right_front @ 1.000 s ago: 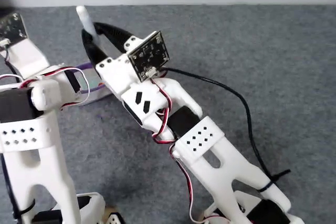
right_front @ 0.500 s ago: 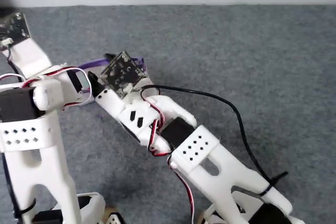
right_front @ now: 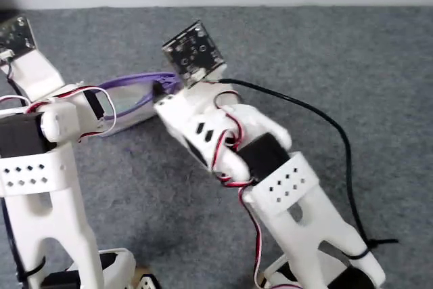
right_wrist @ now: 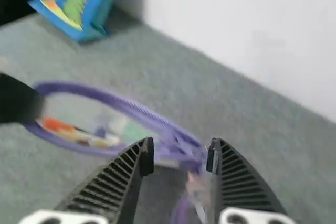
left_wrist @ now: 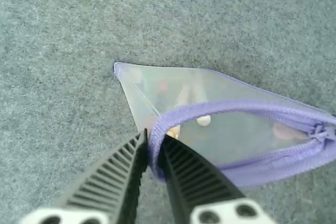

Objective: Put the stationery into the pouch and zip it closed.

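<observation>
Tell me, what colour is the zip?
Purple. The left wrist view shows the zip on the pouch best.

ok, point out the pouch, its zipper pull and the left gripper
pouch (left_wrist: 173, 85), left wrist view, clear side panel
zipper pull (left_wrist: 318, 130), left wrist view, slider on the purple zip
left gripper (left_wrist: 152, 140), left wrist view, midway between fingertips at the pouch rim
</observation>
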